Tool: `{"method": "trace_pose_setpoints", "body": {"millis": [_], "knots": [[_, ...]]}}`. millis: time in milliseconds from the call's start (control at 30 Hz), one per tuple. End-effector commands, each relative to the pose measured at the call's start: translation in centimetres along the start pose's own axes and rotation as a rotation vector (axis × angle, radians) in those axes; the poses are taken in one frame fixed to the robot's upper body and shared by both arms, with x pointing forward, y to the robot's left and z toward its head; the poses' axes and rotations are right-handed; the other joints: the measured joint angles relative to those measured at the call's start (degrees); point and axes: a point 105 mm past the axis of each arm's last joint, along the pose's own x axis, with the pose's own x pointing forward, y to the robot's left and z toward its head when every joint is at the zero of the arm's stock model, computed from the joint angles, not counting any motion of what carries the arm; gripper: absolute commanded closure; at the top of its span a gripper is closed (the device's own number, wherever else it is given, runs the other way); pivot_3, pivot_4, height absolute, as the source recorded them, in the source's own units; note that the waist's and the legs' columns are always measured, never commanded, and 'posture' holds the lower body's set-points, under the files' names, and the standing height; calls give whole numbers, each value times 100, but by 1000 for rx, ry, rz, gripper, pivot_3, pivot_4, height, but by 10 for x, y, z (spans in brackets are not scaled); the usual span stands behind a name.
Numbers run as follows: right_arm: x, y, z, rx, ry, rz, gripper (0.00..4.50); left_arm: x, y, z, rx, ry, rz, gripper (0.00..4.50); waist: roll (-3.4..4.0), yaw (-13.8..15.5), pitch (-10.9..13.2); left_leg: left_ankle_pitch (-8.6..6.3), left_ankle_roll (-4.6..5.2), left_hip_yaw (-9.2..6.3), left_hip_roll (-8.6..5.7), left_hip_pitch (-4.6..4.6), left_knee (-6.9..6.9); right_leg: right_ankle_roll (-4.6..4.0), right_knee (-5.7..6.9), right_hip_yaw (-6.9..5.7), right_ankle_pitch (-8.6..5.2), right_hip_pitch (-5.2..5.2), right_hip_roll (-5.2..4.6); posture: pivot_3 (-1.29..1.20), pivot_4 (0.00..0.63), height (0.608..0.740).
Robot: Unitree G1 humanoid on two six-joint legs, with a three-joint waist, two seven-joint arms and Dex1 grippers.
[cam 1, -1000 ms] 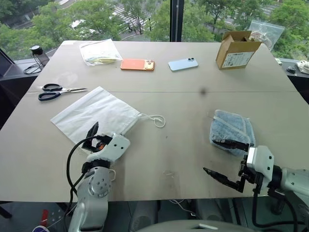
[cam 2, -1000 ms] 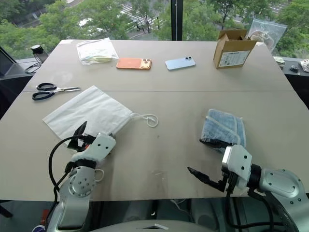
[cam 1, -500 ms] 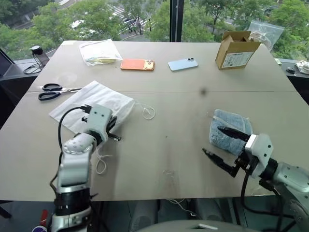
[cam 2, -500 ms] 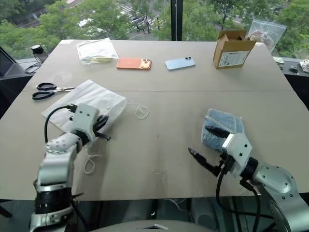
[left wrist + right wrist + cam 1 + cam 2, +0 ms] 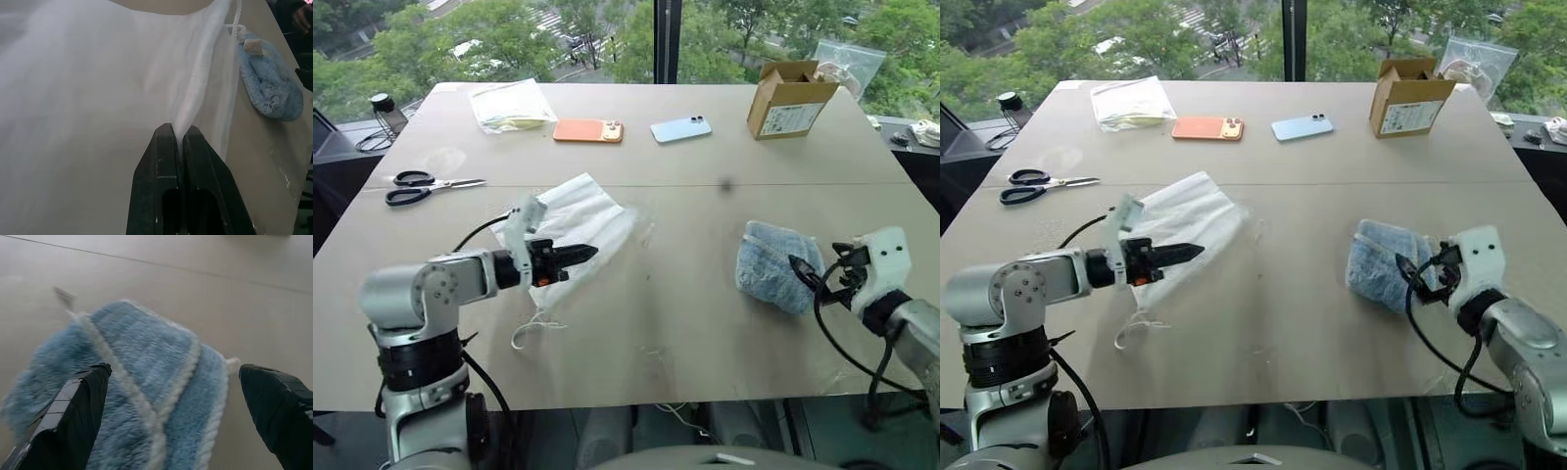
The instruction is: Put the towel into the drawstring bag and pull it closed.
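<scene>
While the left pincer (image 5: 590, 253) is clamped on a fold of the drawstring bag (image 5: 582, 215), lifted off the worktop (image 5: 685, 284) toward its left edge — head view — the towel (image 5: 775, 264) lies near the right edge. Left wrist: fingers (image 5: 161, 161) pinch fabric; hold firm. Right wrist: right pincer (image 5: 176, 396) apart, straddling the towel — close squarely, I judge.

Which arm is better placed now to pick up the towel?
Right. The right gripper is open directly at the towel, while the left gripper is shut on the drawstring bag.
</scene>
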Motion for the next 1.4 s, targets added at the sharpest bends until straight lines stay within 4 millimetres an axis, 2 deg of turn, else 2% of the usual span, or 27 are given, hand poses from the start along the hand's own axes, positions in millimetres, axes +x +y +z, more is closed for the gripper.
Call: {"method": "trace_pose_setpoints", "body": {"millis": [33,100,233,333,400,467,600,667,700,767,833,967,1033,1133,1267,1333,1400], "knots": [[12,-1,-12,81,84,23,0,1,-11,4,56,-18,-1,4419,1,1,0,0,0,-1,0,-1,0,0,0,0,0,-1,0,0,150,740],[23,16,-19,188,132,123,0,2,-11,2,64,-14,10,4419,1,-7,1,0,0,3,0,-1,-2,-1,0,3,0,-2,1,0,150,740],[35,42,-42,226,259,259,0,4,-11,2,74,-15,27,4419,-14,-81,-9,0,0,8,2,3,-3,-1,0,12,1,-3,5,0,150,740],[37,65,-75,35,362,376,0,7,-13,3,89,-15,46,4419,-49,-175,-30,0,0,11,5,17,-4,0,0,14,0,6,9,0,150,740],[42,72,-82,-120,331,409,535,10,-14,3,114,-9,62,4500,-100,-193,-61,0,0,23,10,56,-25,20,-4,26,-14,29,16,0,150,740],[45,81,-78,-205,256,456,1307,11,-13,3,139,-4,84,4500,-111,-208,-70,-1,0,35,20,113,-60,19,-13,40,-18,66,26,0,150,740],[46,97,-58,-196,98,515,3113,14,-12,9,196,-17,125,4500,-120,-296,-75,-1,-1,39,41,127,-64,12,-13,44,-14,74,45,0,150,740],[42,104,-41,-217,-3,545,4229,18,-12,11,229,-16,140,4500,-114,-311,-70,-1,-1,51,50,133,-64,7,-11,56,-10,73,52,0,150,740],[38,109,-32,-207,-57,571,4480,20,-11,11,238,-14,145,4500,-108,-310,-67,-1,-1,55,52,135,-64,6,-11,59,-9,72,56,0,150,740],[24,125,-2,-154,-196,659,4480,26,-9,14,270,-19,153,4500,-77,-290,-46,-1,-1,53,53,128,-65,5,-11,57,-9,66,58,0,150,740],[8,141,20,-158,-296,759,4480,31,-11,16,272,-29,131,4500,-39,-254,-23,-1,-1,57,50,92,-64,7,-4,63,-7,26,57,0,150,740],[-4,165,42,-235,-367,876,4480,44,-16,14,290,-11,83,4500,-20,-145,-10,-1,-1,58,29,70,-63,9,-12,64,-6,13,36,0,150,740],[8,178,44,-295,-375,906,4480,49,-24,10,331,8,33,4500,-21,-134,-9,-1,-2,57,19,65,-63,8,-14,61,-6,10,24,0,150,740],[38,194,35,-368,-321,927,4480,52,-42,6,375,8,-76,4500,-21,-133,-7,-1,-2,56,16,62,-64,2,-18,60,-3,9,20,0,150,740],[86,192,-4,-436,-82,829,4480,48,-57,7,412,-27,-162,4500,-20,-130,-7,-1,-2,55,15,45,-64,-15,-16,57,7,-9,20,0,150,740],[97,188,-18,-450,2,804,4480,45,-59,10,423,-53,-161,4500,-20,-127,-6,-1,-3,55,15,21,-62,-16,-11,58,8,-34,20,0,150,740],[99,188,-24,-477,31,813,4480,43,-58,14,415,-80,-147,4500,-22,-124,-8,0,-3,53,15,-1,-57,-16,-8,58,9,-51,19,0,150,740]]}}
